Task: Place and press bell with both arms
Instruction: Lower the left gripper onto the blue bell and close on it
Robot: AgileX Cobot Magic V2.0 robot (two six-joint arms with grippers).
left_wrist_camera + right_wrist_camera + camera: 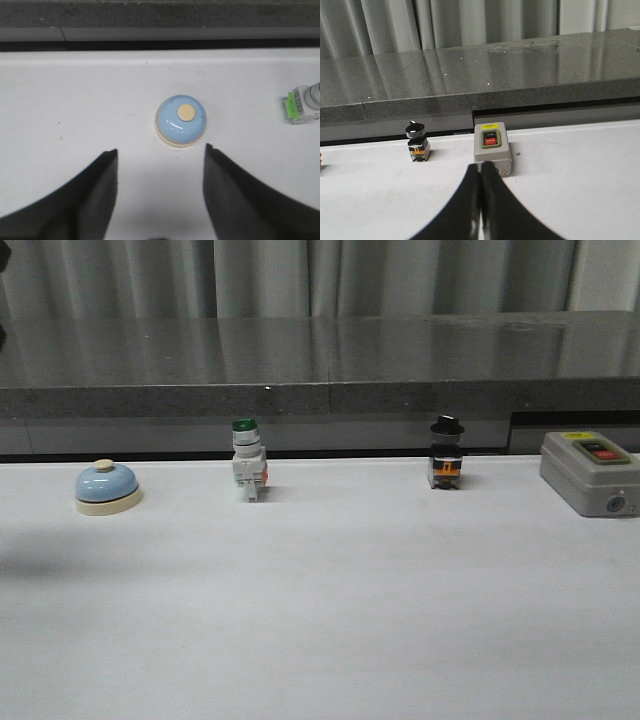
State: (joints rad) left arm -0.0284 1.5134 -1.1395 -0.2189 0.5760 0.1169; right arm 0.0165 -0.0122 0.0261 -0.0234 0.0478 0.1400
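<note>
The bell point(107, 487) stands upright on the white bench point(320, 620) at its far left in the front view, close to the back edge, its light-blue dome glossy above a cream base and its cream button on top. To its right along the same back row stand a green-capped pushbutton switch point(248, 466), then a black-knobbed selector switch point(446, 454), then a grey control box point(590, 472) with a red button at the far right, all well apart from one another.

In the left wrist view the left end effector point(160, 155) hangs above the bench with its dark fingers point(102, 180) spread wide and released, holding nothing; the bell point(181, 120) sits just beyond the fingertips, in line with the gap, untouched. The pushbutton switch point(304, 102) shows at the edge of that view.

In the right wrist view the right end effector point(480, 170) is clenched, its two fingers pressed together on nothing, pointing toward the grey control box point(492, 148). The selector switch point(416, 141) stands beside that box, apart from it.
</note>
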